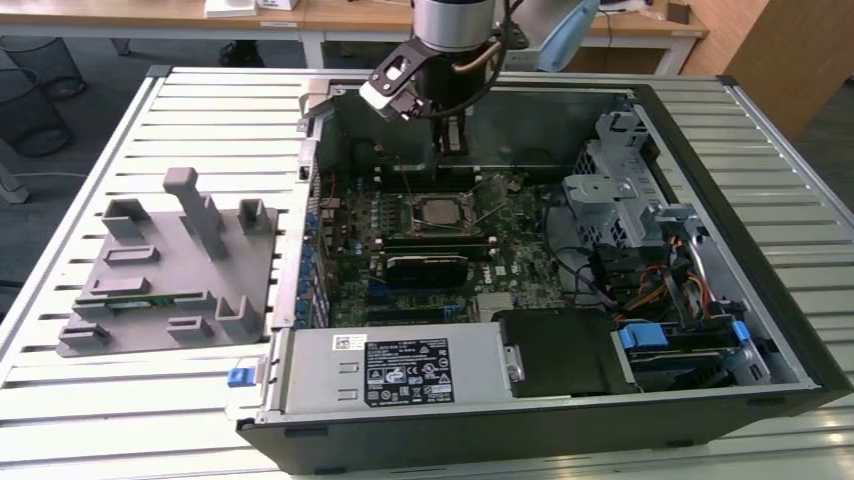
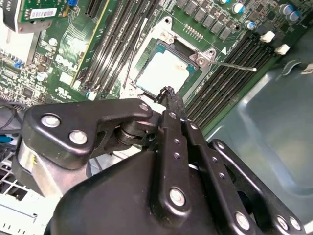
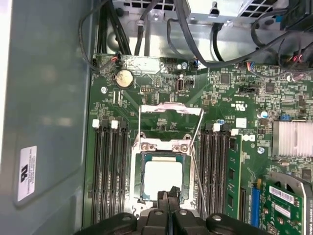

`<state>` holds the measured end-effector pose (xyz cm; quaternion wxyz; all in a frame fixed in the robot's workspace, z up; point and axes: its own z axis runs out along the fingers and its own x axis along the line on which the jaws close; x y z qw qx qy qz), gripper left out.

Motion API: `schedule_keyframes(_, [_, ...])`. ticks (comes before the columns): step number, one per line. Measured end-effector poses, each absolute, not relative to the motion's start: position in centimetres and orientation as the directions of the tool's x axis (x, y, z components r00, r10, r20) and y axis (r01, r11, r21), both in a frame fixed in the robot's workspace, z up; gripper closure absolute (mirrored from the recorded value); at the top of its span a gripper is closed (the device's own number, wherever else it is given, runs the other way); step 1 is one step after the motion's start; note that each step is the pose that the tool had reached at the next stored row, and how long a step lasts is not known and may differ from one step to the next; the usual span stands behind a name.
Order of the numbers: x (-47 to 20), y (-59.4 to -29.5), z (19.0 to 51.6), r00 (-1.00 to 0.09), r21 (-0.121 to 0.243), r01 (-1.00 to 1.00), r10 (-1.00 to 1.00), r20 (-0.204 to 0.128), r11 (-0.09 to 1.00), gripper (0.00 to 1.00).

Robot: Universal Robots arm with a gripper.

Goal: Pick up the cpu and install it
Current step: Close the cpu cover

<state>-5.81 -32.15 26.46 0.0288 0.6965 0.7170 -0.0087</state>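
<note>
Inside the open computer case [image 1: 534, 435], the cpu [image 3: 163, 177] already sits in its socket [image 3: 138, 176], load plate [image 3: 171, 108] still raised, with the gripper [image 3: 169, 194] closed and empty near its edge.

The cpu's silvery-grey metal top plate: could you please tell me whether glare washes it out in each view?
In both wrist views the silvery-grey square cpu looks nearly white with glare; in the exterior view the cpu reads duller grey, without glare.

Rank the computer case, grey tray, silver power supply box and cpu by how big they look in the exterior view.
1. computer case
2. grey tray
3. silver power supply box; close to the tray and nearer the camera, so this pair is unsure
4. cpu, clearly the smallest
</note>
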Motion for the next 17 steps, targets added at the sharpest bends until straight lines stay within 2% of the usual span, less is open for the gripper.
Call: schedule_keyframes(17, [-5.8, -33.0, 28.4, -0.028, 0.028, 0.999, 0.998, -0.054, 0.030, 0.89])
